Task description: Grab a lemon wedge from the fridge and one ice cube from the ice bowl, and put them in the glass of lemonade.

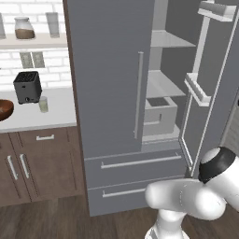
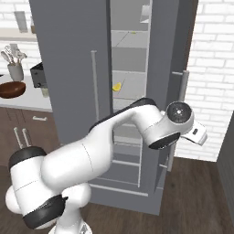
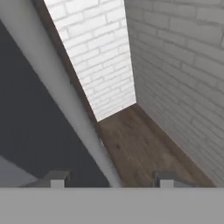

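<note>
Beside a white brick wall, the fridge stands with its right door swung open and the left door shut. On a middle shelf lies the lemon wedge. At left, the pale counter carries the ice bowl, partly cut off, a dark toaster and the glass of lemonade. By the open door's edge the pincer is released, gripping nothing, above wooden floor.
</note>
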Motion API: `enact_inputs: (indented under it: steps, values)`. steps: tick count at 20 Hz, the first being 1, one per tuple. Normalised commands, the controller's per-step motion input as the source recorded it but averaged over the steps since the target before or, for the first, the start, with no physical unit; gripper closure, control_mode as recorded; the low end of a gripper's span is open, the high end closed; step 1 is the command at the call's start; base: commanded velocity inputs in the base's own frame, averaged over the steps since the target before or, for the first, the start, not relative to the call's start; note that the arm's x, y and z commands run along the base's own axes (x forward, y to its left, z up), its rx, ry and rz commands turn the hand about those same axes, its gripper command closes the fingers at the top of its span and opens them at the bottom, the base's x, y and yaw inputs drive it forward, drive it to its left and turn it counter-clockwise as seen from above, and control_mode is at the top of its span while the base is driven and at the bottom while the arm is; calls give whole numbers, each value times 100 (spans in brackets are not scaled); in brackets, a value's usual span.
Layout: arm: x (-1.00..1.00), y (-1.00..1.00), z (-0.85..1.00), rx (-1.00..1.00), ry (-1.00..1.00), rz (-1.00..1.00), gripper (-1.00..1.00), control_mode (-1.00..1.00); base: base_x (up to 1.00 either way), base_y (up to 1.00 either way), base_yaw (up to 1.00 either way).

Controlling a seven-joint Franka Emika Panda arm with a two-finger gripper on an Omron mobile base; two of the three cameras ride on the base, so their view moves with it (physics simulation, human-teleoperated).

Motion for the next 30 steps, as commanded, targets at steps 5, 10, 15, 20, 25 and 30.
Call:
enact_inputs:
  steps: [5,10,15,20,25,30]
  values:
    - [-94,4,95,0,-4,2,-100,-100,0,0,0]
    - [-28,86,59,-20,2,2,-100,-100,0,0,0]
    - [9,100,14,-29,7,0,-100,-100,0,0,0]
    - [32,100,2,-32,15,0,-100,-100,0,0,0]
    - [79,98,0,-32,8,0,-100,-100,0,0,0]
    - [100,65,0,-37,14,0,-100,-100,0,0,0]
